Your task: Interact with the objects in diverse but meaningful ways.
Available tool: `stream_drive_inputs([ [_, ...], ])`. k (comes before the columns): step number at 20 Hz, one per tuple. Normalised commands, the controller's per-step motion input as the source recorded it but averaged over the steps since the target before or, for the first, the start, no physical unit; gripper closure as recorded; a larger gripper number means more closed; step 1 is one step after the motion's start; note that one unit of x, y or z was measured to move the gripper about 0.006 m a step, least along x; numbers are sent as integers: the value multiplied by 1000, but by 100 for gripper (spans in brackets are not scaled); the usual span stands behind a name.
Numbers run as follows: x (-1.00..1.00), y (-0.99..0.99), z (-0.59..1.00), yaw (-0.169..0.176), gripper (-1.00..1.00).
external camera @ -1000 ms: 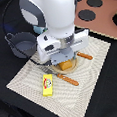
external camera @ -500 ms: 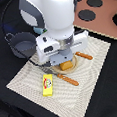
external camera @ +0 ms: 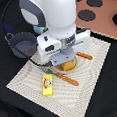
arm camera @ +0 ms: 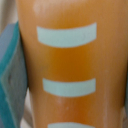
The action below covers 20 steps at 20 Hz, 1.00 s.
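Bread loaf (external camera: 69,65), orange-yellow, lies mid-mat (external camera: 93,82) beneath my arm; the wrist view alone shows its pale stripes filling the frame. Grey pot (external camera: 21,43) at 9 o'clock; butter block (external camera: 47,85) at 7 o'clock. Pincer: it is pinching the loaf.

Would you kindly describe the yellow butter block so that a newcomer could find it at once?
Start at the pale woven placemat on the dark table. On the half nearest the exterior camera lies the small yellow rectangular butter block, beside an orange-handled utensil. It alone is bright yellow and box-shaped with a printed label.
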Motion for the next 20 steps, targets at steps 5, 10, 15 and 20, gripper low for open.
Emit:
stream_drive_inputs([
  [5,43,986,566,8,100],
  [10,0,1000,149,1,100],
  [15,0,969,-86,18,100],
  [20,-9,703,-703,83,100],
])
